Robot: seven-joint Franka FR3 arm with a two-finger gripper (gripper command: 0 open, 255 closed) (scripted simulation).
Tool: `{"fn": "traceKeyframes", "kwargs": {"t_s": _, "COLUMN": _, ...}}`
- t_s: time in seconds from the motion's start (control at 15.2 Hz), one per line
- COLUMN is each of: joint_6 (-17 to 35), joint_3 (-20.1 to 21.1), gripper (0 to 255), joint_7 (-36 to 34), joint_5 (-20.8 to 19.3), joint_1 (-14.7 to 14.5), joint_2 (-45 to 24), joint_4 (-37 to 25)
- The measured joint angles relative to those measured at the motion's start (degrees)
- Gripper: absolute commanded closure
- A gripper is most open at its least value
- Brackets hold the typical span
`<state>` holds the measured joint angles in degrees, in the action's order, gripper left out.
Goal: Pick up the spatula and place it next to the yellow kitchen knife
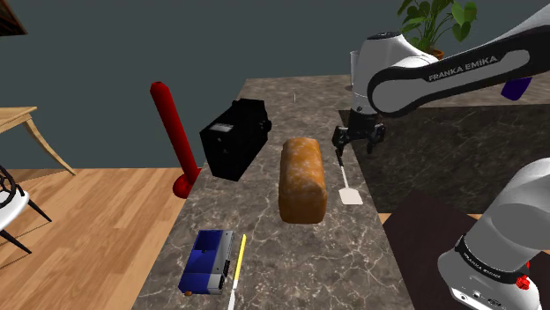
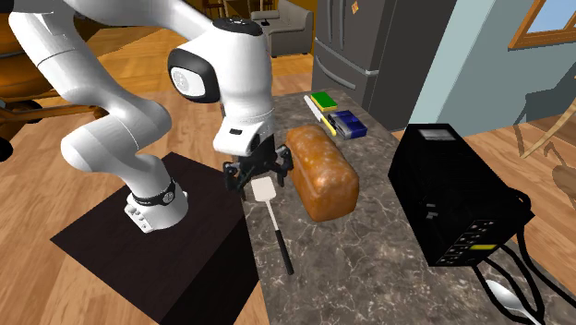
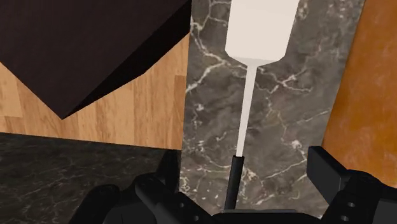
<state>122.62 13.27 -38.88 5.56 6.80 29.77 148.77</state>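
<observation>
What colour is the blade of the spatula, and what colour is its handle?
The spatula has a white blade and black handle; clearest in the wrist view.

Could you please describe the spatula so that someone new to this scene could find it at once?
On the dark marbled counter, find the brown bread loaf. Between the loaf and the counter edge nearest the robot's stand lies the spatula, under the open gripper. Unlike the yellow knife, it has a flat white blade, a thin white shaft and a black handle.
</observation>
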Motion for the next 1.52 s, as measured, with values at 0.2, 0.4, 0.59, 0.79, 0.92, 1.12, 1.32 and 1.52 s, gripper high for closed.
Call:
{"fn": "traceKeyframes", "kwargs": {"t_s": 0.2, "joint_6": 6.05, "joint_3": 2.96, "gripper": 0, "joint_7": -7.42, "joint_5": -0.84, "joint_1": 2.09, "joint_2": -6.11, "joint_4": 0.31}}
{"fn": "traceKeyframes", "kwargs": {"t_s": 0.4, "joint_6": 9.03, "joint_3": 4.08, "gripper": 0, "joint_7": -10.34, "joint_5": -1.37, "joint_1": 2.84, "joint_2": -8.94, "joint_4": 0.57}}
{"fn": "traceKeyframes", "kwargs": {"t_s": 0.59, "joint_6": 12.00, "joint_3": 4.48, "gripper": 0, "joint_7": -10.98, "joint_5": -1.81, "joint_1": 3.19, "joint_2": -10.88, "joint_4": 1.66}}
{"fn": "traceKeyframes", "kwargs": {"t_s": 0.79, "joint_6": 14.78, "joint_3": 4.80, "gripper": 0, "joint_7": -11.42, "joint_5": -2.27, "joint_1": 3.48, "joint_2": -12.69, "joint_4": 2.67}}
{"fn": "traceKeyframes", "kwargs": {"t_s": 0.92, "joint_6": 15.25, "joint_3": 4.88, "gripper": 0, "joint_7": -11.52, "joint_5": -2.34, "joint_1": 3.51, "joint_2": -12.98, "joint_4": 2.83}}
{"fn": "traceKeyframes", "kwargs": {"t_s": 1.12, "joint_6": 15.40, "joint_3": 4.89, "gripper": 0, "joint_7": -11.53, "joint_5": -2.39, "joint_1": 3.54, "joint_2": -13.12, "joint_4": 2.83}}
{"fn": "traceKeyframes", "kwargs": {"t_s": 1.32, "joint_6": 15.42, "joint_3": 4.89, "gripper": 255, "joint_7": -11.53, "joint_5": -2.40, "joint_1": 3.55, "joint_2": -13.13, "joint_4": 2.83}}
{"fn": "traceKeyframes", "kwargs": {"t_s": 1.52, "joint_6": 15.42, "joint_3": 4.89, "gripper": 255, "joint_7": -11.53, "joint_5": -2.40, "joint_1": 3.55, "joint_2": -13.13, "joint_4": 2.83}}
